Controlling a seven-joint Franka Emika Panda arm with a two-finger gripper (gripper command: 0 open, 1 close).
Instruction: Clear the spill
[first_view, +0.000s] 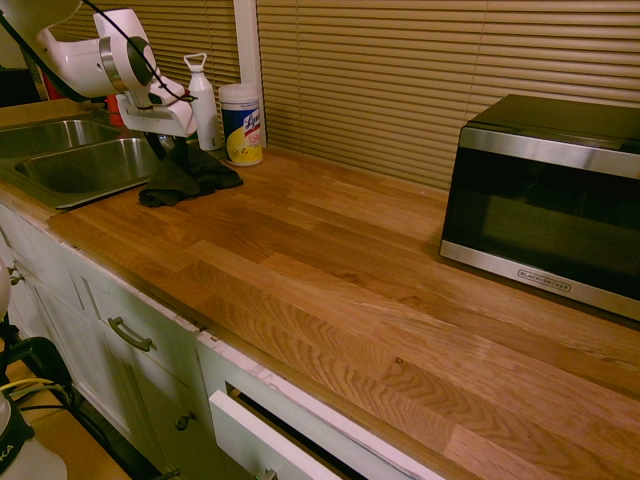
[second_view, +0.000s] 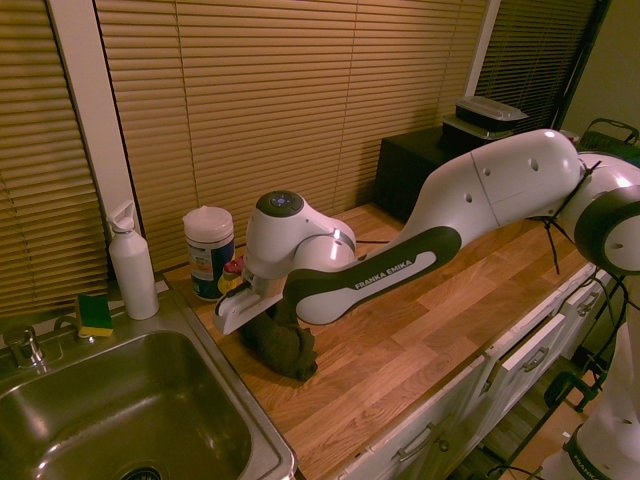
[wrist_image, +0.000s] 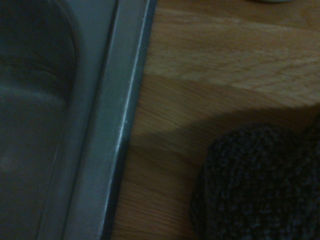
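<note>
The gripper (first_view: 170, 150) points steeply down over the dark cloth rag (first_view: 188, 178), right at the top of the bunched fabric, but the fingers sit in shadow against it, so whether they are parted or closed, and whether they grip the rag or only touch it, cannot be told. The rag lies crumpled on the wooden countertop (first_view: 340, 270) just beside the rim of the steel sink (first_view: 70, 165), near the counter's back edge. As for the spill, no dark blotches can be made out anywhere on the wood around the rag. Close behind stand a white bottle (first_view: 204, 100) and a tub of wipes (first_view: 241, 124), both against the blinds (first_view: 400, 70). A yellow-green sponge (second_view: 95, 314) rests on the sink's back ledge. Well apart, at the counter's far end, sits a black microwave (first_view: 545, 205).
</note>
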